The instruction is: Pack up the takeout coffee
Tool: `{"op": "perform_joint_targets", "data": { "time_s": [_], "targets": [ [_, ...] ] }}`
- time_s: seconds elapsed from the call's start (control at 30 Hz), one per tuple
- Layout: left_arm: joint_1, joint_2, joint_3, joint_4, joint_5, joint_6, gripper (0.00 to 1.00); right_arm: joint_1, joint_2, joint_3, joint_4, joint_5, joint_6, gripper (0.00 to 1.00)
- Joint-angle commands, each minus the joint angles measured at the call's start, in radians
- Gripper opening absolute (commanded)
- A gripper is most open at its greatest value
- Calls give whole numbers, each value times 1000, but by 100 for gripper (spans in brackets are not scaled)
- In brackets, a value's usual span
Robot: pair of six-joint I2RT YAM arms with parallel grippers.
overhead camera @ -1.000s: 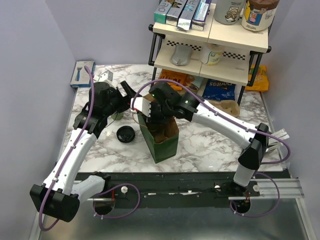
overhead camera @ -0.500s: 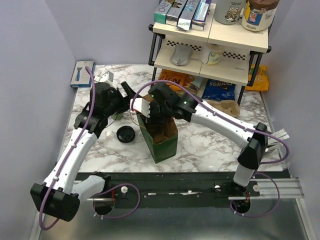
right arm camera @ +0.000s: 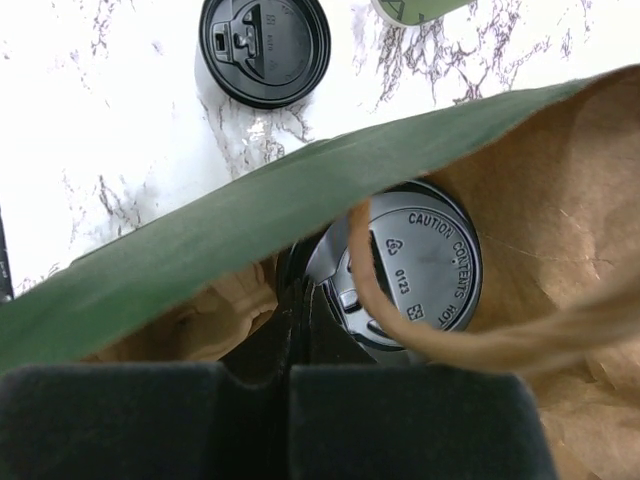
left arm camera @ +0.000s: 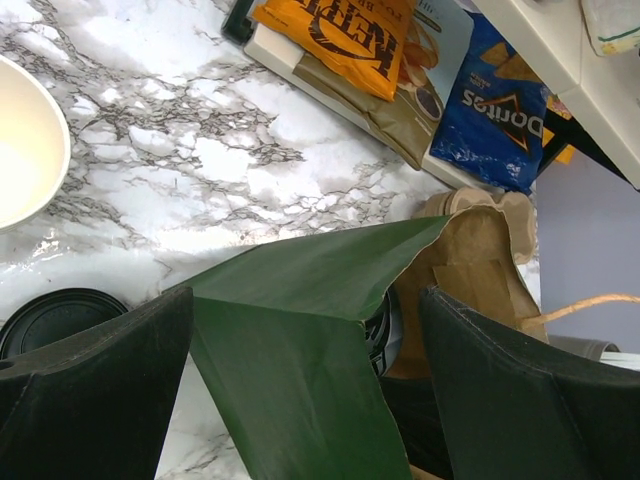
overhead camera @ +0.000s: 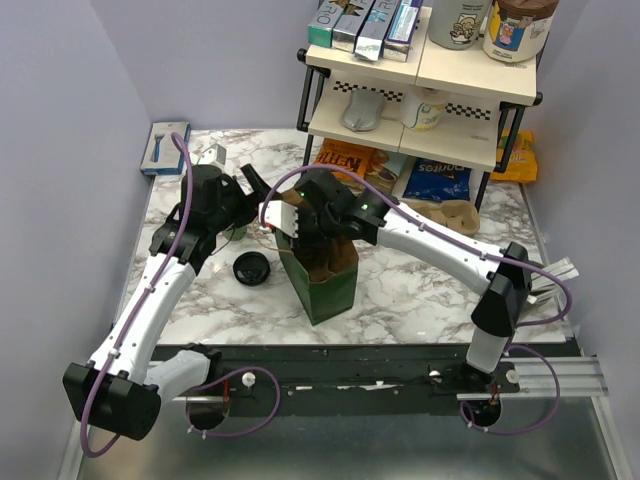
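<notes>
Two pieces, paper cup (left arm camera: 20, 140) and black lid (left arm camera: 55, 315), lie beside the spread left claw (left arm camera: 305, 300); the right claw (right arm camera: 290, 385), pressed together, is at the paper bag (left arm camera: 290, 340).

- Left arm (overhead camera: 150, 300): white link shells, black joints, black base block.
- Right arm (overhead camera: 440, 245): same white-and-black build.
- Purple cable (overhead camera: 184, 180) routed along each arm.
- Left gripper (left arm camera: 300, 300): matte-black fingers (left arm camera: 90, 390).

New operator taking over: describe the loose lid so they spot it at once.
Find the green paper bag standing mid-table. Just left of its base a round black plastic lid lies flat on the marble tabletop. The other black lid sits down inside the bag; this one lies alone outside it.
</notes>
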Motion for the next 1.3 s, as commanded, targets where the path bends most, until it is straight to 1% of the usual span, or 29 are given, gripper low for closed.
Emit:
{"op": "perform_joint_targets", "data": {
  "time_s": [0.0,0.43,0.73,0.83,0.87,0.93,0.97,1.07,1.27],
  "targets": [
    [6,5,-1,26,31,-4,99,-10,37,-27,23,45,-19,1],
    [8,18,-2,32,49,-4,99,-9,37,-59,50,50,-26,1],
    [8,15,-2,30,49,-3,99,-10,40,-65,53,65,-22,5],
    [8,13,-2,32,52,-4,99,-9,36,-65,55,65,-16,10],
    [9,13,-4,30,51,-4,99,-10,34,-65,55,65,-15,14],
    [9,12,-4,32,54,-4,99,-10,28,-63,55,62,-7,16],
    [9,12,-4,33,54,-4,99,-10,28,-63,55,63,-3,22],
    [9,12,-8,43,72,-6,99,-9,25,-59,55,57,8,31],
    [9,9,-10,41,72,-6,99,-9,14,-56,56,62,25,36]
  ]
}}
